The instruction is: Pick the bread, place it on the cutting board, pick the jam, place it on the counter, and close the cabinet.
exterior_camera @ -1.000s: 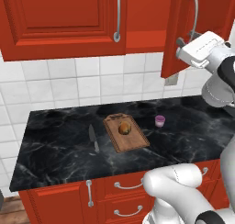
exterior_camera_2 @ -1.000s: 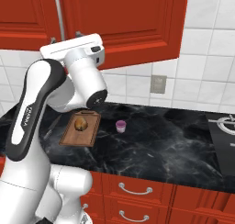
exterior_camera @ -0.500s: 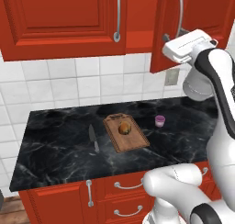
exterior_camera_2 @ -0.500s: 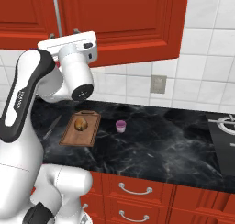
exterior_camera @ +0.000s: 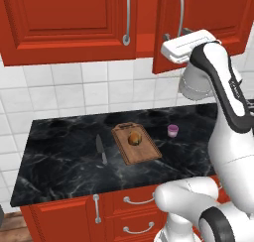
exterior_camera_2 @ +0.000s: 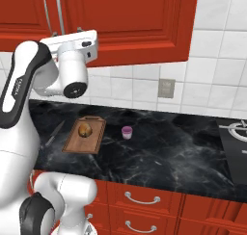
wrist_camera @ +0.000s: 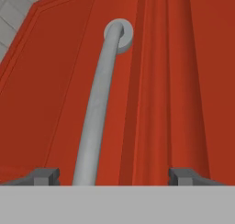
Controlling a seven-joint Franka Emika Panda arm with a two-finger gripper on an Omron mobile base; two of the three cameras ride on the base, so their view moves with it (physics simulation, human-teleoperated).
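A large red wall cabinet (exterior_camera: 64,23) hangs above a long black marble counter (exterior_camera: 59,171) with white veins. One cabinet door (exterior_camera: 208,18) stands slightly ajar, its lower edge angled out from the cabinet front. A long silver bar handle (wrist_camera: 98,113) runs down that door, and in the hand view it fills the middle of the red panel, very close.

The white robot arm reaches up to this door. Its gripper (wrist_camera: 111,176) is pressed near the door's lower edge, with the handle passing between the two dark fingertips (wrist_camera: 43,176). The fingers are spread wide apart, well clear of the handle on both sides, holding nothing.

On the counter, below the cabinet, lies a brown wooden cutting board (exterior_camera: 136,146) with a short handle tab at its far end. The bread (exterior_camera: 134,138), a small round golden-brown lump, sits on the board near that tab. The jam (exterior_camera: 172,131), a squat pale jar with a purple lid, stands on the counter just beside the board, on its right. A grey knife (exterior_camera: 100,149) lies on the counter to the board's left.
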